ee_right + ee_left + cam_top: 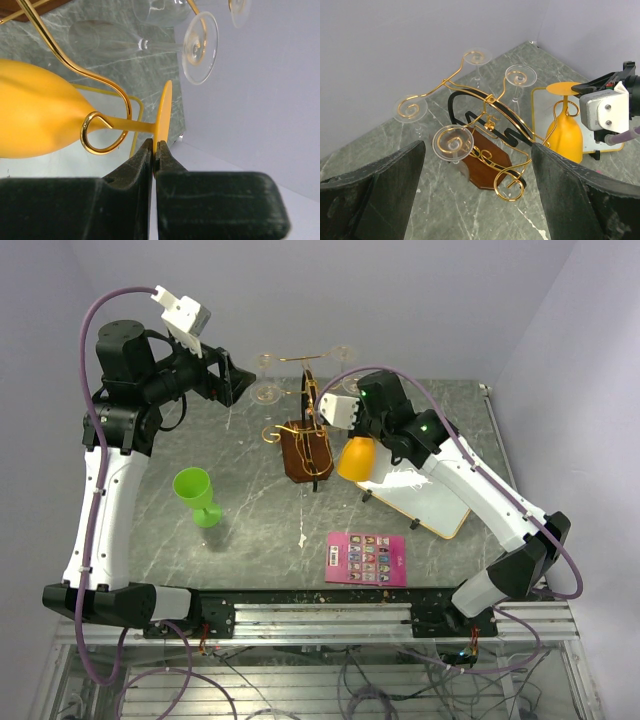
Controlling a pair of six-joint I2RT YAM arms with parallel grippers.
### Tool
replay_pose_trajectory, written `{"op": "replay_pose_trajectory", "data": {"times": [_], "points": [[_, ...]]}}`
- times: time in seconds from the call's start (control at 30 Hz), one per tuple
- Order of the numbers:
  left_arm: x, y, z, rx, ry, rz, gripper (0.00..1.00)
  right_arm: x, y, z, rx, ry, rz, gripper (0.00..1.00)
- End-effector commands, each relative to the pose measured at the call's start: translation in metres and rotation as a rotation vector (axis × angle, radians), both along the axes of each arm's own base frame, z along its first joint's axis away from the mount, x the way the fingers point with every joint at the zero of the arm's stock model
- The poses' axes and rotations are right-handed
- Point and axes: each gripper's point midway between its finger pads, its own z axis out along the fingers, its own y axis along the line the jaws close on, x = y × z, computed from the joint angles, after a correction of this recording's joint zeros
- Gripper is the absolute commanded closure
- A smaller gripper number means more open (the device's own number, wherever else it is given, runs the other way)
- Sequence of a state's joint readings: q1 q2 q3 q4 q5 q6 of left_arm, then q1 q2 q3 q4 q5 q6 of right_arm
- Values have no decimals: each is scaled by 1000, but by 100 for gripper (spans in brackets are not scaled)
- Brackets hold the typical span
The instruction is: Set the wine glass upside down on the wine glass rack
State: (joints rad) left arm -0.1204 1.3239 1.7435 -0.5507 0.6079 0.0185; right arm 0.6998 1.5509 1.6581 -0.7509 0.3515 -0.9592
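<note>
left fingers (380, 200) spread wide, right fingers (210, 200) pressed together.

The rack (303, 452), thin gold wire with scroll-ended arms on a dark brown wooden base, stands upright mid-counter. The orange glass (357, 459) hangs upside down at its right side, stem caught in a scroll, foot on top, bowl low

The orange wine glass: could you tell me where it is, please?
Top view, centre: the orange wine glass hangs upside down on the gold rack's right side, right gripper at its foot.
</note>
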Motion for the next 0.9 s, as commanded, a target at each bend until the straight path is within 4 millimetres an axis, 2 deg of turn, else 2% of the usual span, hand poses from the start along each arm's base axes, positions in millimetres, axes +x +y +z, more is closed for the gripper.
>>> {"op": "replay_pose_trajectory", "data": {"times": [0.0, 0.57, 0.87], "points": [[2, -2, 3, -6, -23, -22, 3, -7, -7, 9, -19, -8, 3, 100], [11, 7, -5, 43, -40, 28, 4, -16, -11, 16, -16, 0, 25, 100], [14, 8, -8, 50, -38, 31, 4, -22, -5, 19, 15, 22, 63, 100]]}}
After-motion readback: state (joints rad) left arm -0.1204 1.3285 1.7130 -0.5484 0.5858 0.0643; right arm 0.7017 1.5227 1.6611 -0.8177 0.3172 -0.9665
